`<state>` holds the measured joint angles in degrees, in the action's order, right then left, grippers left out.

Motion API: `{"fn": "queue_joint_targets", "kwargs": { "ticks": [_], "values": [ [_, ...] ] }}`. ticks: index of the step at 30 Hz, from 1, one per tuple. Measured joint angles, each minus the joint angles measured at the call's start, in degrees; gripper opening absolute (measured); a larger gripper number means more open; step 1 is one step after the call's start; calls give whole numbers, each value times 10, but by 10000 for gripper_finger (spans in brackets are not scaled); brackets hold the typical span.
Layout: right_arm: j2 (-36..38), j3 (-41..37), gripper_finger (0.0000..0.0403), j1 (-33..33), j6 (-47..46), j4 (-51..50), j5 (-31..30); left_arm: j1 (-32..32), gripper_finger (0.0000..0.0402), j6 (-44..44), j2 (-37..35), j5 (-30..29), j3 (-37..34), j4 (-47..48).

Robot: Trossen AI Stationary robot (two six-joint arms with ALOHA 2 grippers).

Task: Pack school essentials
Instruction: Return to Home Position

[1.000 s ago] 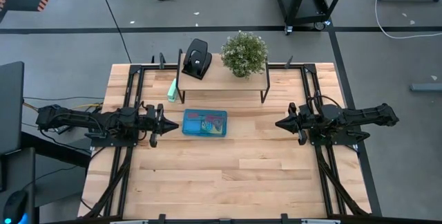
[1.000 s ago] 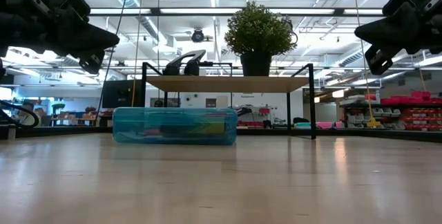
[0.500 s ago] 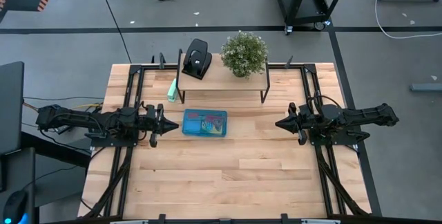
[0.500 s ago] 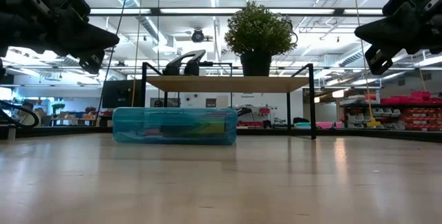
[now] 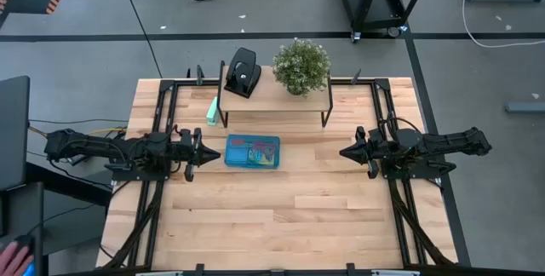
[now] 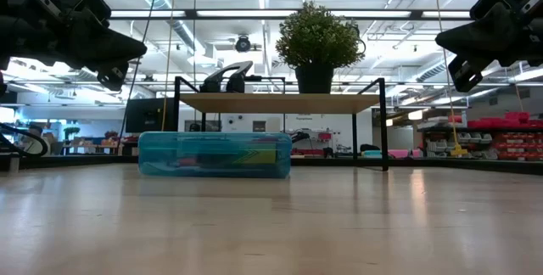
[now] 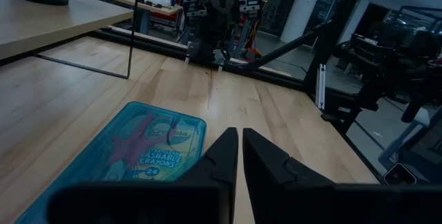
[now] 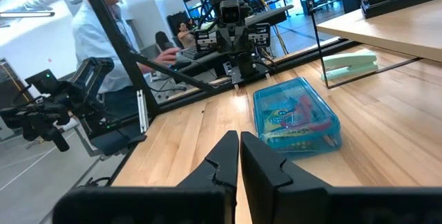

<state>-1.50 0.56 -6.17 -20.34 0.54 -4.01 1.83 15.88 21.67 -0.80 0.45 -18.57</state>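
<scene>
Nearest on the pale wooden counter [image 5: 281, 216] sits the translucent blue plastic supply box [image 5: 252, 151], lid down and lying flat near the middle. Through the lid we make out a yellow-green crayon carton [image 7: 157, 156], so we judge the school essentials [image 8: 295, 117] are packed inside. The left gripper [image 5: 195, 152] and right gripper [image 5: 345, 152] hang raised on either side of the box, fingers pressed together and holding nothing, which we read as a parked pose. Farther back, a wooden shelf on black legs [image 5: 272, 99] carries the black hole punch [image 5: 243, 71] and a green potted plant [image 5: 301, 65]. The mint-green block [image 5: 210, 112] lies beside the shelf. These were left out, we think, as not for packing.
</scene>
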Motion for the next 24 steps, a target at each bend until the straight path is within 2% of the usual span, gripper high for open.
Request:
{"fn": "queue_joint_targets", "kwargs": {
  "ticks": [7,17,24],
  "values": [
    [0,0,25,0,0,0,0,0,23,0,0,0,0,0],
    [0,0,25,0,0,0,0,0,36,0,0,0,0,0],
    [0,0,25,0,0,0,0,0,26,0,0,0,0,0]
  ]
}}
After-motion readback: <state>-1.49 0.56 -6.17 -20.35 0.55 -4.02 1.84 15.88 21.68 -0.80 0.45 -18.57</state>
